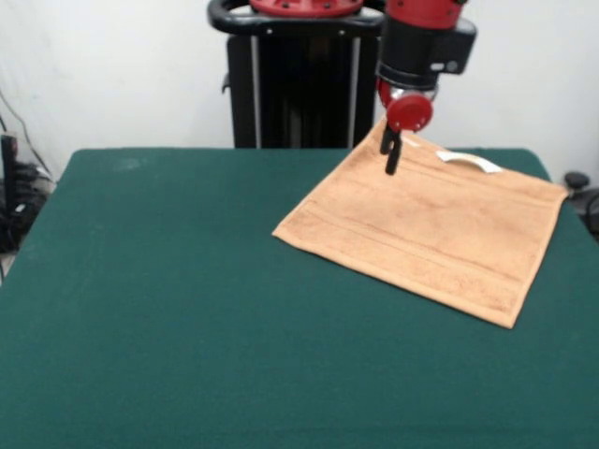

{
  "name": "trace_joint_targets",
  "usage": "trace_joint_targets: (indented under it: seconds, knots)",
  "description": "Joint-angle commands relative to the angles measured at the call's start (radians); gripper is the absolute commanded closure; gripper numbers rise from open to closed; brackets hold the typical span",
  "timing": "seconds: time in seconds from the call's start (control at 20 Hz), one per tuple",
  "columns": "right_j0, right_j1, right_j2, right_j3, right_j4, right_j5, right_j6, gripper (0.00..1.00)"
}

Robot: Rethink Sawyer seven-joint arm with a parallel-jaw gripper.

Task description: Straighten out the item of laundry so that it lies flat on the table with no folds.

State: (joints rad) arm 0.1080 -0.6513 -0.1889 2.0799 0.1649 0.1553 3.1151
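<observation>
Towel [426,234] lies spread, far corner raised, on desk [187,309] right of pedestal [290,79]. Claw [390,154] hangs over its far corner; whether it holds anything cannot be told. Risk: descending contact could drag that corner, making folds.

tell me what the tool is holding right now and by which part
It cannot be told: the tool hangs over the far corner of the towel, which lies on the table with that corner raised.
</observation>
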Motion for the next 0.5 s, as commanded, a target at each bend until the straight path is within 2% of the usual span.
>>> trace_joint_targets:
  seconds: [0.05,0.25,0.5]
  knots:
    - [0.025,0.077,0.005,-0.111,0.042,0.013,0.065,0.0]
    - [0.046,0.086,-0.029,-0.135,0.043,0.049,0.068,0.0]
    - [0.02,0.116,-0.039,-0.146,0.02,0.032,0.042,0.0]
